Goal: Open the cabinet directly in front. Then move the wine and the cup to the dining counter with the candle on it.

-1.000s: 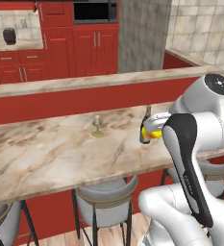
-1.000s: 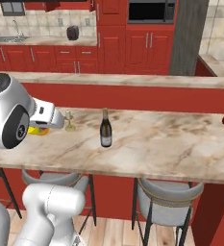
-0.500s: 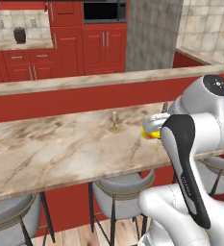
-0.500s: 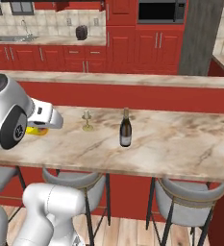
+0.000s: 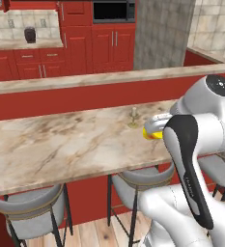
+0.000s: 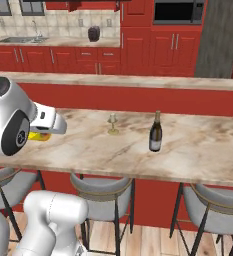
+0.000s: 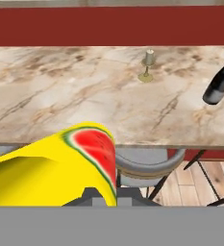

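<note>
1. The gripper [image 7: 101, 199] is pinching the yellow cup [image 7: 60, 166], carrying it tilted toward the dining counter [image 7: 84, 101].
2. The wine [image 6: 155, 132] is standing on that counter beside the candle [image 6: 112, 123], already delivered.

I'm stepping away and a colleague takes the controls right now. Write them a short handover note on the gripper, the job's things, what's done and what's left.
Gripper: shut on the yellow cup, carried just short of the near edge of the dining counter, above the stools.
Wine: already standing upright on the dining counter, to the right of the candle in the right base view, clear of it.
Done: wine delivered, cup picked up and brought to the counter.
Left: reach forward over the top, set the cup down on a bare patch away from candle and wine, then release.
</note>
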